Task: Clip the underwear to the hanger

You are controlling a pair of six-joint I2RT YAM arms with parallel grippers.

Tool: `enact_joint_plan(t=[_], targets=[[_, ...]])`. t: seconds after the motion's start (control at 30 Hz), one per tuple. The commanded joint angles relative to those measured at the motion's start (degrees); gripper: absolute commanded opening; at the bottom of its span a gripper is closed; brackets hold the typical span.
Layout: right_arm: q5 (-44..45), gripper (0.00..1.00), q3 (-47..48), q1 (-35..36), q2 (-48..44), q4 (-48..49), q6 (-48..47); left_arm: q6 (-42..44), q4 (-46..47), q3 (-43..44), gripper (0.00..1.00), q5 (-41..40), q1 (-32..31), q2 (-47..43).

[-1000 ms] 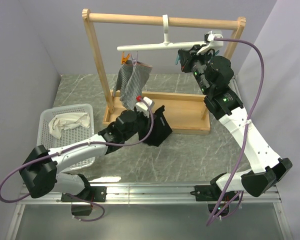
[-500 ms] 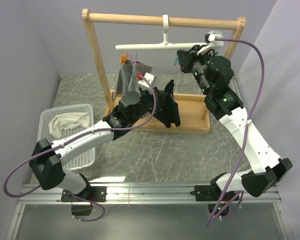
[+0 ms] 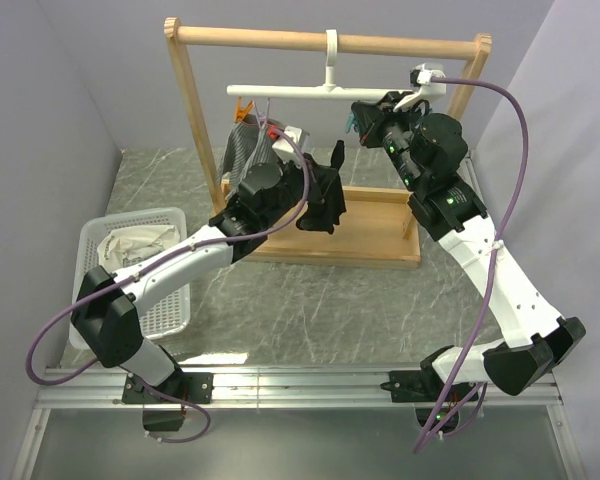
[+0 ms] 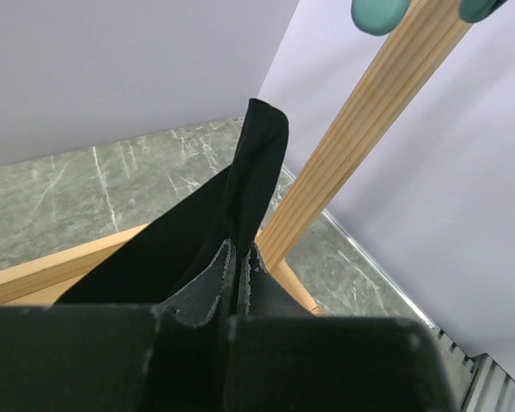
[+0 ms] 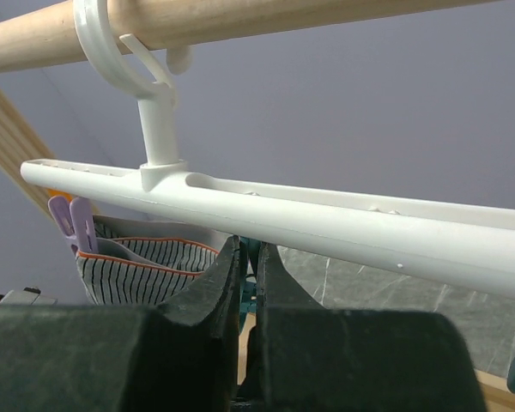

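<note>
The underwear [image 3: 323, 195] hangs in the air from my left gripper [image 3: 302, 190], whose fingers are pinched tight on a fold of the black fabric. A second ago it sat low by the foot of the wooden rack [image 3: 325, 42]. Now it is up just below the hanger [image 3: 310, 91], between the grey striped garment [image 3: 245, 160] and my right gripper [image 3: 358, 118]. That one is squeezed together on a teal clip [image 3: 352, 121] under the white bar. I judge the lift nearly done; the fabric edge must meet that clip next.

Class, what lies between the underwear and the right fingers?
Nothing: top view shows a bare gap between underwear and right fingers, which pinch a teal clip.
</note>
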Motion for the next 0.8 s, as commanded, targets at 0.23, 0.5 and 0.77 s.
enact_joint_plan(t=[0.23,0.5,0.77], targets=[[-1.5,0.0,-0.8,-0.3,-2.6,2.3,1.8,-6.2,5.7,3.2,0.0,8.4,1.9,0.4],[-2.3,0.0,-1.0,-0.3,-2.5,2.1,1.9,-6.6,6.6,4.3,0.0,10.4,2.3,1.2],[-2.5,0.0,-1.3,-0.4,-2.6,2.2,1.4,-7.0,7.6,5.5,0.0,11.0,2.4,1.6]])
